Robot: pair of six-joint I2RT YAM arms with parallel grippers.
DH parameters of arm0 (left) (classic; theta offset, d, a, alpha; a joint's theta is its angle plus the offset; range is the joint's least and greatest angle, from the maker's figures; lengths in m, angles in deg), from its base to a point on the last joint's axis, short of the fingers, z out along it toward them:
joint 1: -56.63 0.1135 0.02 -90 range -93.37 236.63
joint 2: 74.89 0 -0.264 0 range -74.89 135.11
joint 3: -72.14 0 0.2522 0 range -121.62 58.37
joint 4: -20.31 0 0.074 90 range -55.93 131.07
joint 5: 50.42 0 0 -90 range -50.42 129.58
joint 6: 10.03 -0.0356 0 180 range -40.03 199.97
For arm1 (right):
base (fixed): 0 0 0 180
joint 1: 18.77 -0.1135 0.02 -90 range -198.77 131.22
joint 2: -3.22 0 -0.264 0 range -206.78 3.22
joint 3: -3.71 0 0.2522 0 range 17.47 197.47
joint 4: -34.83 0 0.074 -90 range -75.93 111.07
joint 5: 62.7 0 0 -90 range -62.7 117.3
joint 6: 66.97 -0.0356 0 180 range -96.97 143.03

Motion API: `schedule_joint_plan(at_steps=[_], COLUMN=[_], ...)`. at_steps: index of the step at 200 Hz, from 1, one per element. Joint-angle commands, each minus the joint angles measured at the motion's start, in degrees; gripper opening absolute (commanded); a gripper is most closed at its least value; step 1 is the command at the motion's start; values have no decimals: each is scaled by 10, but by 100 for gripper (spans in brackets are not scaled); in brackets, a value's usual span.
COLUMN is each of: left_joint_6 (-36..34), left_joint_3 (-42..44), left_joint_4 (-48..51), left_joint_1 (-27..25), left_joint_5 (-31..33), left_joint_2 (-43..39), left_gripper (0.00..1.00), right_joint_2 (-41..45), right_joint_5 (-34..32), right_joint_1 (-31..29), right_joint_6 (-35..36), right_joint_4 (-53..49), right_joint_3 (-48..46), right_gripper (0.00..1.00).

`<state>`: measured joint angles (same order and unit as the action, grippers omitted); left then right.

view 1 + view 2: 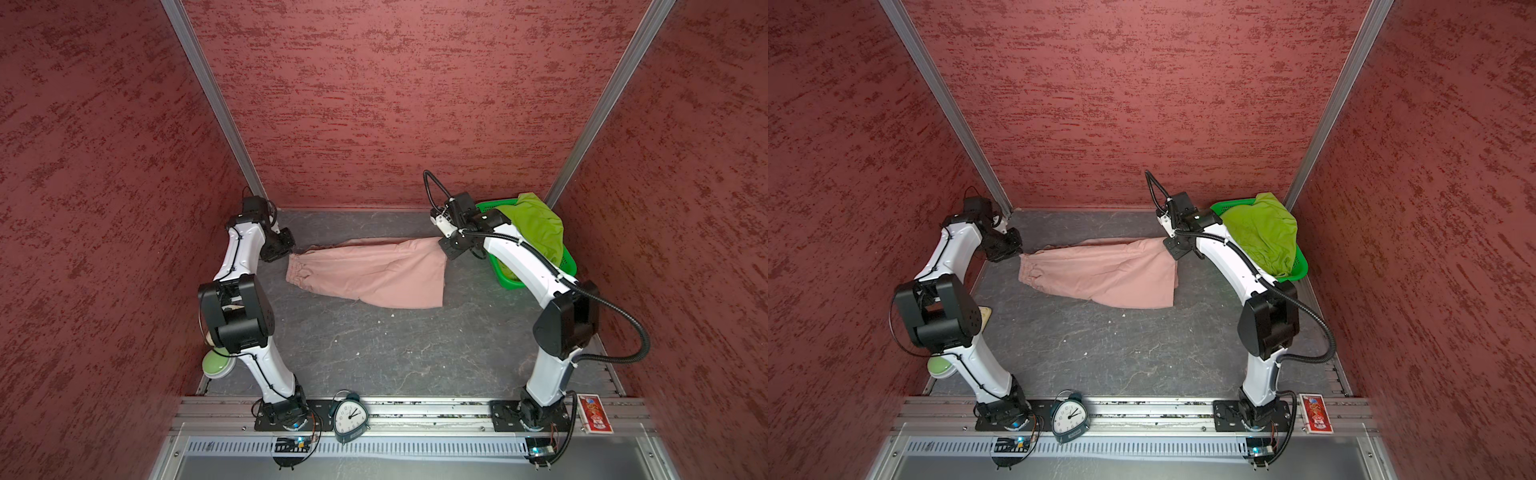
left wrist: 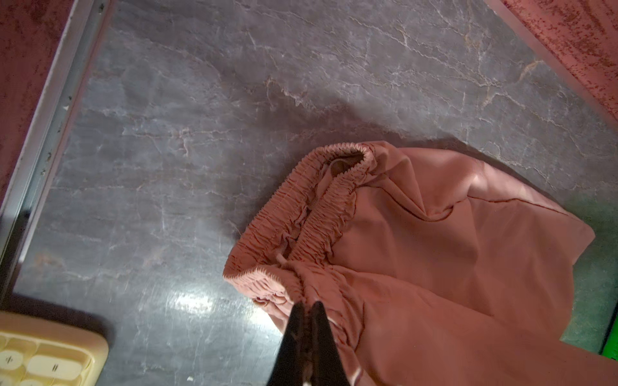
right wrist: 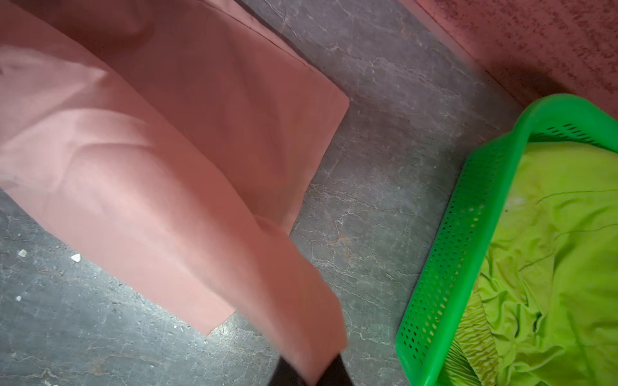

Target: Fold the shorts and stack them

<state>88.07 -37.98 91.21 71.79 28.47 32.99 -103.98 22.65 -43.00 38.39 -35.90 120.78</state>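
The dusty pink shorts (image 1: 370,272) (image 1: 1100,272) are stretched across the back of the table, far edge lifted, near part resting on the surface. My left gripper (image 1: 293,250) (image 2: 308,305) is shut on the gathered waistband (image 2: 321,207) at their left end. My right gripper (image 1: 442,241) (image 3: 311,367) is shut on a leg hem corner at their right end; that cloth (image 3: 167,150) hangs over its fingertips. The lime green shorts (image 1: 536,226) (image 1: 1262,237) (image 3: 561,250) lie heaped in the basket, behind the right arm.
A bright green perforated basket (image 1: 567,266) (image 3: 448,254) stands at the back right by the wall. A cream calculator (image 2: 43,354) and a green disc (image 1: 216,363) lie at the left edge. A clock (image 1: 351,417) and a red card pack (image 1: 595,413) sit on the front rail.
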Motion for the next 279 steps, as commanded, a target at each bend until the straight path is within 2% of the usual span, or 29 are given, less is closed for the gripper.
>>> schedule_joint_plan(at_steps=[1,32,55,81,115,135,149,164,201,241,279], left_joint_6=[-10,2,3,3,7,9,11,8,-13,-29,-29], left_joint_3=[-30,-21,-9,20,78,118,145,173,186,189,186], left_joint_4=[9,-24,-28,-21,-15,-7,2,9,56,72,70], left_joint_1=[-3,-3,0,0,-3,-8,-12,-18,-11,18,39], left_joint_5=[24,5,-13,-27,-47,-41,-35,-33,-19,-18,-12], left_joint_2=[26,1,-49,-117,-203,-256,-295,-340,-419,-438,-424], left_gripper=[0,0,0,0,0,0,0,0,0,0,0], right_joint_2=[-20,-18,41,113,173,216,237,272,324,345,329], right_joint_5=[2,9,31,23,-36,-62,-106,-118,-199,-223,-234], right_joint_1=[12,14,13,3,-60,-100,-138,-180,-252,-260,-255], right_joint_6=[23,21,15,-3,-26,-54,-85,-102,-165,-179,-120], right_joint_4=[-12,11,47,57,10,-6,-21,-40,-111,-147,-115], right_joint_3=[30,40,0,-51,-87,-103,-102,-110,-112,-99,-69], right_gripper=[0,0,0,0,0,0,0,0,0,0,0])
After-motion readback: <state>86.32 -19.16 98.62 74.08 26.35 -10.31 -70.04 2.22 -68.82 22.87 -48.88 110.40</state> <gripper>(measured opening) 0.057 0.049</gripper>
